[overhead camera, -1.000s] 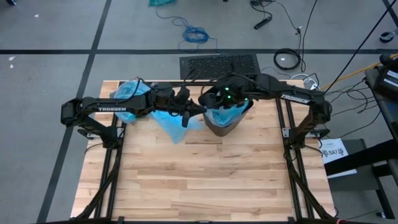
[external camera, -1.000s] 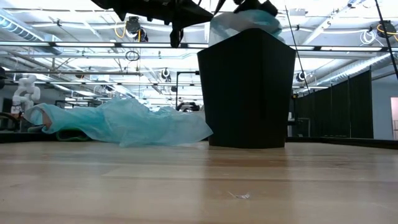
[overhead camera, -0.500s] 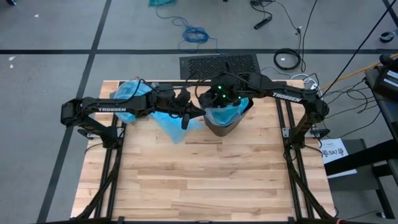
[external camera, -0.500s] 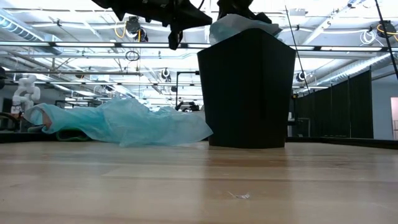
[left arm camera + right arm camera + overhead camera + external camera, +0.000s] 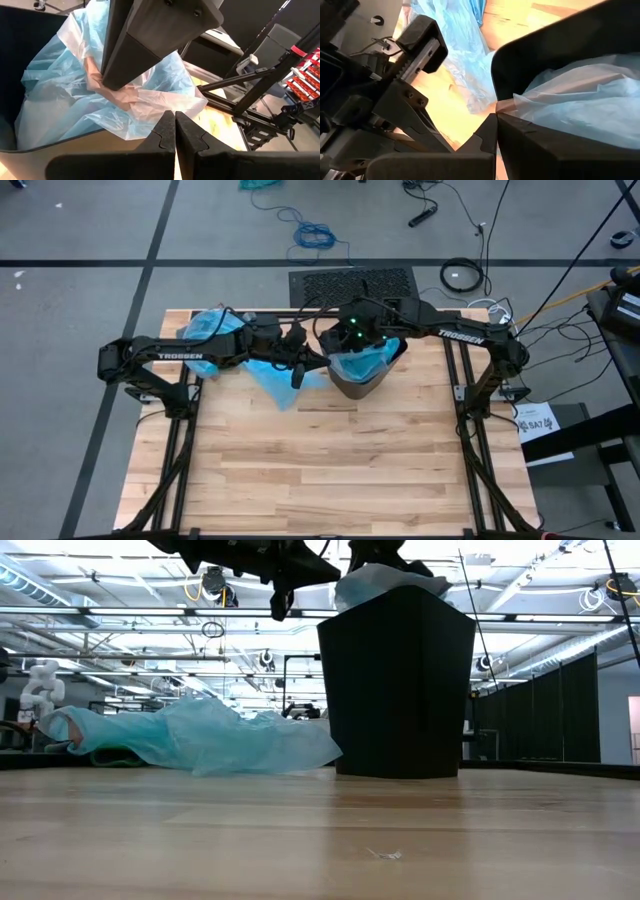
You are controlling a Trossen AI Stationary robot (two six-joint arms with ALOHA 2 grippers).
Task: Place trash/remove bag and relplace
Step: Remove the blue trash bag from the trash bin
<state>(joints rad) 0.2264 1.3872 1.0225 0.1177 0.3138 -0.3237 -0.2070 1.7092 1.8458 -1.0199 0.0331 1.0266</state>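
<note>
Bag in bin: pale blue liner (image 5: pixel 365 363) sits inside the black bin (image 5: pixel 397 690), bunched and crumpled, its upper edge poking above the rim on the side nearest the left arm.
Bin: upright near the far edge of the wooden tabletop (image 5: pixel 320 460), right of centre seen from above.
Spare bag: second pale blue bag (image 5: pixel 200 738) lies crumpled in a heap on the tabletop beside the bin, reaching toward the far left corner.
Right claw (image 5: pixel 496 116): over the bin's mouth, fingers clenched together; tips meet right at the liner's edge by the rim, cannot tell if plastic is pinched between them.
Left claw (image 5: pixel 174 116): clenched, nothing in it, hanging above the tabletop just beside the bin, pointed at the liner.
Inside liner: something pinkish-tan shows through the plastic; too blurred to identify.
Floor: grey, with cables beyond the tabletop.
</note>
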